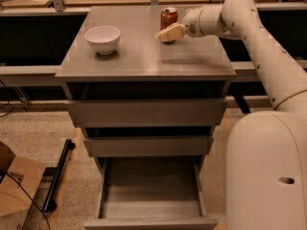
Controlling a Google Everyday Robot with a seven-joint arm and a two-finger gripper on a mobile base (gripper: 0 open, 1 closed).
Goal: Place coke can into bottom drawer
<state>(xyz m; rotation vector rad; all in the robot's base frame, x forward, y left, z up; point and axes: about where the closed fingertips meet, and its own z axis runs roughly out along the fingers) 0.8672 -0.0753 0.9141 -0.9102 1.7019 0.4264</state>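
The red coke can (168, 18) with a silver top stands upright at the back of the grey cabinet top (144, 56). My gripper (163, 35) reaches in from the right and sits just in front of the can, low over the top, its tan fingers (170, 33) pointing left. The bottom drawer (150, 195) is pulled out at floor level, and its grey interior holds nothing.
A white bowl (102, 39) stands on the cabinet top's left side. The two upper drawers (146, 112) are shut. My white arm and base (266, 166) fill the right side. A cardboard box (14, 195) and a black bar (57, 174) lie on the floor at left.
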